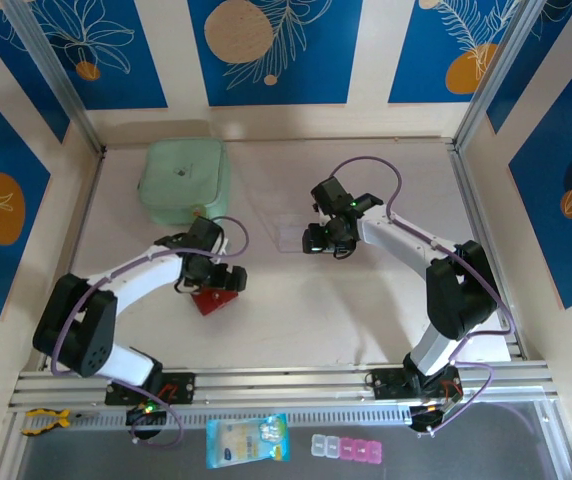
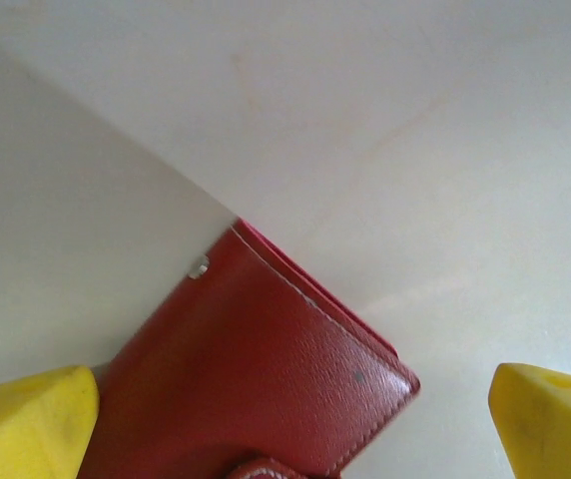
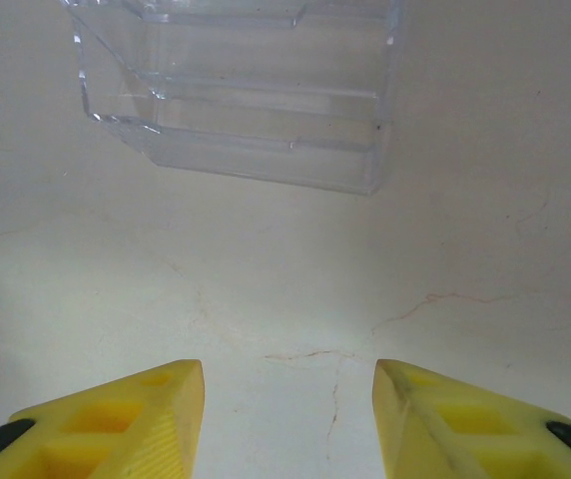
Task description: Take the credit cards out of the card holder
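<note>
the folded red card holder (image 2: 256,369) lay flat on the pale table (image 1: 296,320), between the wide-apart yellow fingers of the left gripper (image 2: 290,429). the right gripper (image 3: 290,424), fingers also apart, hovered near a clear plastic box (image 3: 256,110).
</note>
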You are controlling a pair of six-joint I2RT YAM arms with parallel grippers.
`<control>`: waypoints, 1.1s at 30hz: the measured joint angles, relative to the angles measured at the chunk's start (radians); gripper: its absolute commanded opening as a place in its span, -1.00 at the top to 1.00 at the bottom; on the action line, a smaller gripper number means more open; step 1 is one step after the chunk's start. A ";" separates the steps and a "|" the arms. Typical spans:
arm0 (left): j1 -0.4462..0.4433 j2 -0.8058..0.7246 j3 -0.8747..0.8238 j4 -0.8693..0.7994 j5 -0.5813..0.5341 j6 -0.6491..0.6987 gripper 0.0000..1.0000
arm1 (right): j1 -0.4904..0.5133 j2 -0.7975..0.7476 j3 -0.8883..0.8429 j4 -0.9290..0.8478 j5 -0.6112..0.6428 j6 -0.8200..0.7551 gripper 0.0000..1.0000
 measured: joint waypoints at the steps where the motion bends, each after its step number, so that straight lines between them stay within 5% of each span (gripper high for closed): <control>1: -0.018 -0.005 -0.002 -0.009 -0.008 -0.008 -1.00 | 0.001 0.000 0.000 0.000 0.000 0.000 0.03; 10: -0.147 -0.006 -0.002 -0.072 -0.094 -0.084 -0.98 | 0.006 -0.001 -0.008 0.006 0.000 0.000 0.03; 21: -0.154 0.047 0.016 -0.098 -0.174 -0.024 -1.00 | 0.006 -0.007 -0.027 0.011 0.001 0.001 0.03; 33: -0.155 0.062 0.005 -0.097 -0.098 0.008 -0.88 | 0.009 -0.018 -0.028 0.011 0.001 0.004 0.03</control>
